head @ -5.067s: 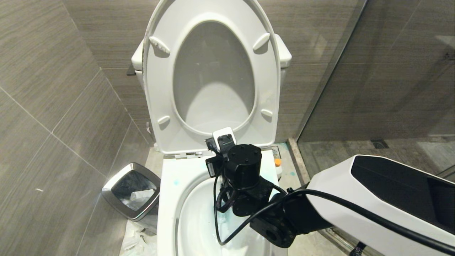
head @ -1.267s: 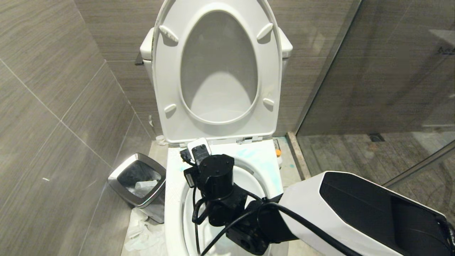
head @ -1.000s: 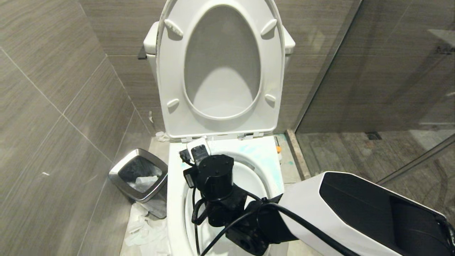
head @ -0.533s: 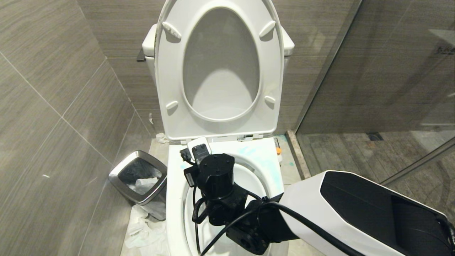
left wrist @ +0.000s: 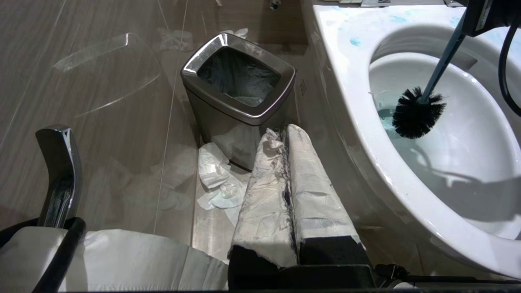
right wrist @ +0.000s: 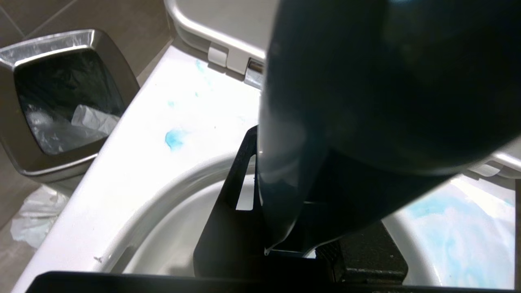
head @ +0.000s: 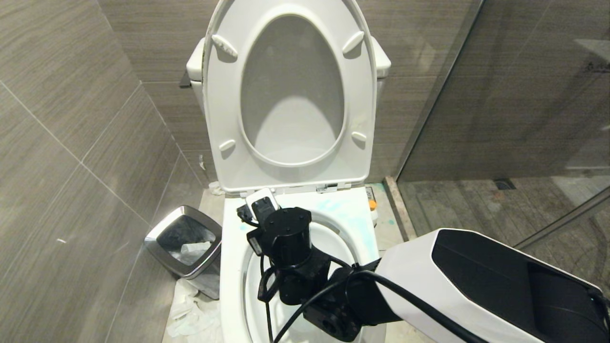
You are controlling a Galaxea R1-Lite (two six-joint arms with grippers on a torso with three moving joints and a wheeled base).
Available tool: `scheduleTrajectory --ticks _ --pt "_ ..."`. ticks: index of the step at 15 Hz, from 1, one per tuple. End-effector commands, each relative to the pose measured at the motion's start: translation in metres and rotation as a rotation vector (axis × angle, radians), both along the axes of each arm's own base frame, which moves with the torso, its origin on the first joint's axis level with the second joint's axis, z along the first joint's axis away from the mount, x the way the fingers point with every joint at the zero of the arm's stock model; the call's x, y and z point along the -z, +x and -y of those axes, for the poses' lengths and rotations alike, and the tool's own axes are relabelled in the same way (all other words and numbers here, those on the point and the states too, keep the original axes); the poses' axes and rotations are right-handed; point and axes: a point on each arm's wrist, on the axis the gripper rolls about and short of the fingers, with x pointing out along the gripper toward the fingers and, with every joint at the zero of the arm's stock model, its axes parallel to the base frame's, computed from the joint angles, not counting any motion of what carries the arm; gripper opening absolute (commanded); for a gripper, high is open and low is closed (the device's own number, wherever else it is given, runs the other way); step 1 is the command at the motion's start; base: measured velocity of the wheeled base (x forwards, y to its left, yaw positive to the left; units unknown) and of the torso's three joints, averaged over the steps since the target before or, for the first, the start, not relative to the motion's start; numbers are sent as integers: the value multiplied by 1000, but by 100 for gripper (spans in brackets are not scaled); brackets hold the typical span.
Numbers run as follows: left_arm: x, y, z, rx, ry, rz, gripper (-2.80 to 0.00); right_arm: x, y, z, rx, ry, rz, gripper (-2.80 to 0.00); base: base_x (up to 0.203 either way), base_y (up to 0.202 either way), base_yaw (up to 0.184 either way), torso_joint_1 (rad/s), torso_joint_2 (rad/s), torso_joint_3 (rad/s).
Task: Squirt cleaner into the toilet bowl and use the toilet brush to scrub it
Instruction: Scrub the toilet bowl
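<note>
The white toilet bowl [head: 232,267] stands with seat and lid raised. My right gripper [right wrist: 293,244] hangs over the bowl's back left part, shut on the dark teal handle of the toilet brush [right wrist: 366,81]. In the head view the black wrist [head: 286,238] hides its fingers. The left wrist view shows the brush handle [left wrist: 441,65] slanting down and its black bristle head [left wrist: 415,112] at the tinted water. Turquoise cleaner [right wrist: 175,138] is smeared on the rim [left wrist: 350,81]. My left gripper [left wrist: 281,134], with taped fingers, is shut on nothing and parked low beside the toilet.
A square steel waste bin [head: 186,243] stands on the floor left of the toilet, with crumpled tissue [head: 190,309] in front of it. A tiled wall runs along the left. A glass shower partition [head: 500,95] closes the right side.
The whole view sways slightly, so the camera has moved. My right wrist has turned a little over the bowl. Five seconds ago it hung further right.
</note>
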Motion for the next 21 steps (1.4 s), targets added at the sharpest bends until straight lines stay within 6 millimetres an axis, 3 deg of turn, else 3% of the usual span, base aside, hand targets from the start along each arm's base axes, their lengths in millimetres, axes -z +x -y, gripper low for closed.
scheduleTrajectory --ticks 1,8,13,15,17,21 --pt "0 0 0 2 2 2 -280 -4 1 0 14 0 3 -280 0 0 0 0 0 0" --pt "0 0 0 0 2 1 -280 -1 24 7 75 6 16 -280 0 0 0 0 0 0" --pt "0 0 0 0 3 3 -280 -6 41 -19 53 44 55 -280 0 0 0 0 0 0" --pt "0 0 0 1 3 2 -280 9 37 -39 9 24 39 -280 0 0 0 0 0 0" --pt "0 0 0 0 3 2 -280 24 20 -56 -52 -2 13 -280 0 0 0 0 0 0" --pt "0 0 0 1 3 2 -280 32 -9 -71 -104 7 -23 -280 0 0 0 0 0 0"
